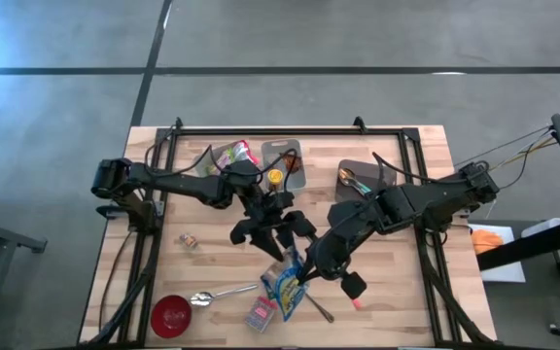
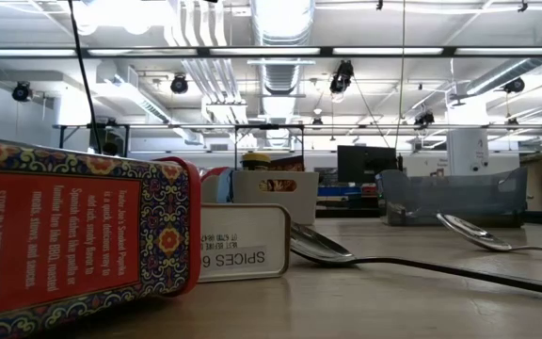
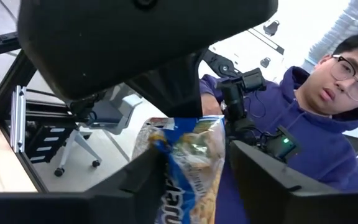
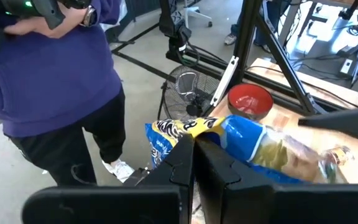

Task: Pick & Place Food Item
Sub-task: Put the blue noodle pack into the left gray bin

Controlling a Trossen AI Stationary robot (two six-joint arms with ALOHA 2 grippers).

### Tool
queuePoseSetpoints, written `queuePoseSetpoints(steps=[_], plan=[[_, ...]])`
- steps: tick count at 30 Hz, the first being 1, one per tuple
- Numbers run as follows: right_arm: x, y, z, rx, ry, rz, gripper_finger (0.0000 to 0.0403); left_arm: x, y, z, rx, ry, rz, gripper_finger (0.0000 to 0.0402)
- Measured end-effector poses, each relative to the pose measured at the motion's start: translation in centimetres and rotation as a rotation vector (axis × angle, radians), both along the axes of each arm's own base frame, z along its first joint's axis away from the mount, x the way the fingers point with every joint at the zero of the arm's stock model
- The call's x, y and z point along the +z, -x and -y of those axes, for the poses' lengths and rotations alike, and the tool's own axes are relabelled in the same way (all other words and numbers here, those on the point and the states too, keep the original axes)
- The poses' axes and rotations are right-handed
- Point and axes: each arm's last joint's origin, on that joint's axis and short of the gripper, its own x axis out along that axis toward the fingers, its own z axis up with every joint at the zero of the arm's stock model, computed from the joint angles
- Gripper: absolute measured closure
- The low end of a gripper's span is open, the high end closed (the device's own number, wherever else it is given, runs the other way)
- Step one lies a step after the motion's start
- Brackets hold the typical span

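Glossy plastic snack bag (image 1: 285,283), wooden table (image 1: 397,311)

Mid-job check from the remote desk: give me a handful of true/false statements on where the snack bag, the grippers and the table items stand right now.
1. The right gripper is shut on the snack bag. True.
2. The left gripper has the bag's other end between its fingers. True, though whether it has clamped yet cannot be told.
3. The red bowl sits at the table's far edge beside the grey bins. False: it is at the near left corner, by the spoon.
4. No person is in view. False: a person in a purple hoodie stands beyond the table.
5. The spice tin stands upright. False: it lies flat.
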Motion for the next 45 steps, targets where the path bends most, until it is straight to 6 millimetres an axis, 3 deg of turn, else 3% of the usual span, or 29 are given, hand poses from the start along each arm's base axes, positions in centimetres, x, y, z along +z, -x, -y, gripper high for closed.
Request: queuePoseSetpoints(steps=[6,14,20,28,37,45], plan=[[0.0,-0.1,0.3,-0.009,0.001,0.0,0.0395,0.0,0.0,0.0,0.015,0.009,-0.011,0.0296],[-0.1,-0.2,0.5,-0.017,0.003,-0.006,0.0395,0.0,-0.1,0.0,0.033,0.007,-0.003,0.0337],[-0.2,-0.2,0.5,-0.02,0.001,-0.011,0.0395,0.0,-0.1,0.0,0.048,0.008,0.0,0.0392],[-0.2,-0.2,0.6,-0.042,-0.029,-0.037,0.0395,0.0,-0.2,-0.1,0.067,0.011,-0.001,0.0399],[-0.2,-0.6,1.4,-0.213,-0.167,-0.153,0.0394,-0.3,-0.2,-0.2,0.081,0.012,-0.043,0.0401],[-0.2,-0.6,1.4,-0.219,-0.179,-0.162,0.0393,-0.4,-0.2,-0.2,0.072,0.009,-0.063,0.0401]])
